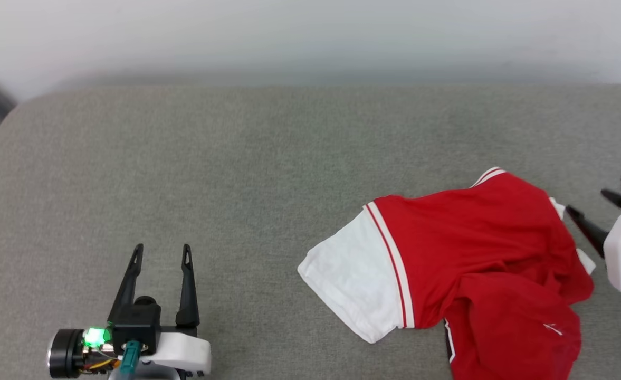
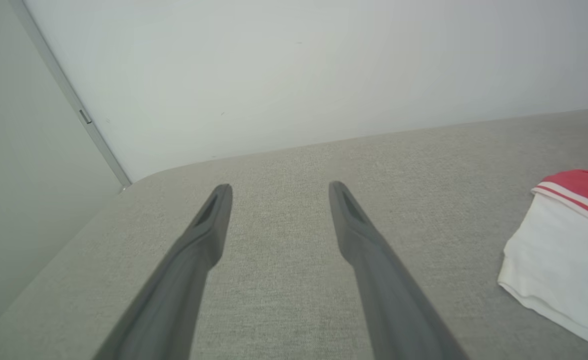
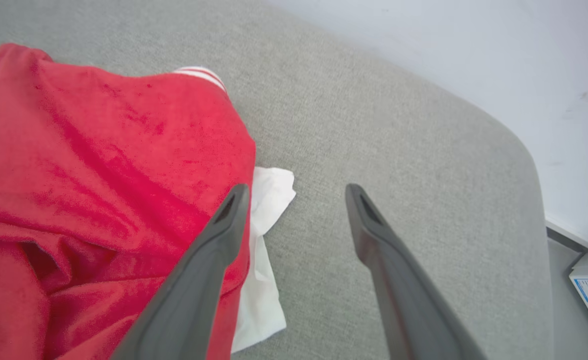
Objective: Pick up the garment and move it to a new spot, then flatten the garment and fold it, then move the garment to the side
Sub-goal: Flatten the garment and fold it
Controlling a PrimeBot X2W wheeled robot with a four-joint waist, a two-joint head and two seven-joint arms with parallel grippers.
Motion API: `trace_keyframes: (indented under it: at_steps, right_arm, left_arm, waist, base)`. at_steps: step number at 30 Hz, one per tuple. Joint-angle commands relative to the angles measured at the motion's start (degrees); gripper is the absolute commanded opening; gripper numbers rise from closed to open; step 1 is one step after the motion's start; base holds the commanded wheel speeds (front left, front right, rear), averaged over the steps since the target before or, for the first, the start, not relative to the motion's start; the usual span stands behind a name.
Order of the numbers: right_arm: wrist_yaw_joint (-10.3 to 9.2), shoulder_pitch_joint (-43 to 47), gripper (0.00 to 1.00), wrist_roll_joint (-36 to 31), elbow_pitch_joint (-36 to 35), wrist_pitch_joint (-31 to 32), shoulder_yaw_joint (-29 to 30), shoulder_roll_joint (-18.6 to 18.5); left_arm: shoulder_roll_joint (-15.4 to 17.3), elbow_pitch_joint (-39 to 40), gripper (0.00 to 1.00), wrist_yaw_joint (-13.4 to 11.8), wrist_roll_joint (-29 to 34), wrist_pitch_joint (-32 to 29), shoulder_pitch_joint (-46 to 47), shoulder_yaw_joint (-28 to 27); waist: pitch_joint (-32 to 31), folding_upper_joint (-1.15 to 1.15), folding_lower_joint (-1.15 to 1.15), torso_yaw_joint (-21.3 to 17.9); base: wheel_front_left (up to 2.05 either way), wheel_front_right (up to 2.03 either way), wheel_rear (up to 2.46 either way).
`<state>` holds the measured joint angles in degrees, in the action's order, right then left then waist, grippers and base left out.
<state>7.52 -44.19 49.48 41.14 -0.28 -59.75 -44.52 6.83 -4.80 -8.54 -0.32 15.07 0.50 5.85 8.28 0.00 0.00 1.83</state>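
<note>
Hovering the right gripper (image 1: pixel 586 200) with jaws spread wide and gripping nothing, just beside the garment (image 1: pixel 474 248). Lying rumpled on the grey cushion (image 1: pixel 236 169) directly off those jaws' tips, with red body bunched and one white sleeve (image 1: pixel 352 279) spreading out on the far side from them. Holding the left gripper (image 1: pixel 162 248) well apart from the garment, with jaws also standing open and empty over bare cushion.
</note>
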Motion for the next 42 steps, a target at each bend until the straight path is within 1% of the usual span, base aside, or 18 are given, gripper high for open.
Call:
trace_keyframes:
  at_steps: [1,3,5,7,9,10,12,15,17,20,21,22,26,28,33,37,39,42]
  right_arm:
    - [-0.06,1.29,1.0,-0.84,0.34,-1.74,1.0,0.33]
    - [-0.06,1.55,1.0,-3.05,1.03,-6.92,4.26,0.86]
    - [-0.06,2.18,1.0,-5.8,1.61,-11.72,8.27,1.7]
    - [-0.05,2.99,1.0,-9.25,1.53,-14.07,13.07,3.21]
    - [-0.05,3.72,1.0,-13.38,-0.06,-14.83,19.87,4.68]
    - [-0.05,4.19,1.0,-15.89,-2.5,-14.92,24.43,5.71]
    - [-0.05,8.68,1.0,-21.71,-8.05,-14.86,34.85,8.75]
    - [-0.04,17.22,1.0,-30.97,-18.66,-14.88,48.05,15.24]
    - [-0.05,22.56,1.0,-36.12,-25.88,-14.91,54.46,20.04]
    - [-0.05,29.96,1.0,-41.5,-34.65,-14.9,59.68,26.84]
    - [-0.05,31.8,1.0,-42.7,-36.86,-14.9,60.56,28.67]
    - [-0.05,33.53,1.0,-43.75,-38.8,-14.89,61.14,30.3]
    - [-0.05,37.79,1.0,-45.78,-43.39,-14.9,61.51,33.76]
    - [-0.05,39.41,1.0,-45.89,-44.17,-14.91,61.77,35.2]
    - [-0.05,40.79,1.0,-46.23,-45.43,-14.91,60.92,37.37]
    - [-0.05,40.79,1.0,-46.89,-45.72,-14.91,60.27,38.46]
    - [-0.05,40.11,1.0,-47.39,-45.78,-14.92,59.66,38.68]
    - [-0.05,38.98,1.0,-47.76,-45.62,-14.92,58.56,38.89]
  left_arm:
    - [0.46,0.03,1.0,0.36,0.13,0.14,0.87,-0.06]
    - [1.67,-0.63,1.0,1.15,0.23,0.14,2.05,-0.02]
    - [3.21,-1.81,1.0,2.69,0.4,0.14,3.62,0.31]
    - [5.06,-3.21,1.0,4.42,0.76,0.0,6.04,0.67]
    - [6.52,-3.9,1.0,6.4,0.89,-1.19,9.02,1.34]
    - [7.14,-3.98,1.0,7.38,0.92,-2.11,10.48,1.73]
    - [8.74,-4.73,1.0,10.13,0.46,-4.27,13.85,2.43]
    - [10.01,-5.14,1.0,13.36,0.16,-8.93,18.88,4.96]
    - [11.02,-5.51,1.0,14.72,-0.29,-12.14,22.21,6.98]
    - [12.29,-6.69,1.0,15.71,-2.65,-17.76,26.4,11.15]
    - [12.87,-7.01,1.0,15.86,-3.68,-19.76,27.94,12.89]
    - [13.69,-7.29,1.0,15.84,-5.45,-22.07,29.4,16.07]
    - [18.45,-7.49,1.0,15.86,-14.9,-31.19,36.92,28.86]
    - [20.64,-7.07,1.0,15.88,-20.03,-36.22,40.85,35.61]
    - [24.63,-5.43,1.0,15.89,-32.81,-48.38,50.35,51.15]
    - [25.94,-4.15,1.0,15.9,-39.93,-55.28,56.7,62.15]
    - [26.2,-3.67,1.0,15.9,-42.54,-57.84,59.32,65.27]
    - [26.07,-2.91,1.0,15.9,-44.81,-61.95,61.08,67.29]
  waist:
    - [-1.98,0.0,0.0,-1.25]
    - [-3.1,0.0,0.0,-1.96]
    - [-3.8,0.0,0.0,-2.62]
    - [-4.23,0.0,0.0,-3.22]
    - [-4.32,0.0,0.0,-3.74]
    - [-4.22,0.0,0.0,-4.01]
    - [-3.91,0.0,0.0,-4.36]
    - [-3.37,0.0,0.0,-4.59]
    - [-2.99,0.0,0.0,-4.67]
    - [-2.42,0.0,0.0,-4.82]
    - [-2.24,0.0,0.0,-4.9]
    - [-2.06,0.0,0.0,-4.99]
    - [-1.05,0.0,0.0,-5.27]
    - [-0.52,0.0,0.0,-5.51]
    - [1.23,0.0,0.0,-6.57]
    - [2.85,0.0,0.0,-7.54]
    - [3.84,0.0,0.0,-8.13]
    - [5.48,0.0,0.0,-9.18]
  base:
    - [0.0,0.0,0.0]
    - [0.0,0.0,0.0]
    - [0.0,0.0,0.0]
    - [0.0,0.0,0.0]
    - [0.0,0.0,0.0]
    - [0.0,0.0,0.0]
    - [0.0,0.0,0.0]
    - [0.0,0.0,0.0]
    - [0.0,0.0,0.0]
    - [0.0,0.0,0.0]
    - [0.0,0.0,0.0]
    - [0.0,0.0,0.0]
    - [0.0,0.0,0.0]
    - [0.0,0.0,0.0]
    - [0.0,0.0,0.0]
    - [0.0,0.0,0.0]
    - [0.0,0.0,0.0]
    - [0.0,0.0,0.0]
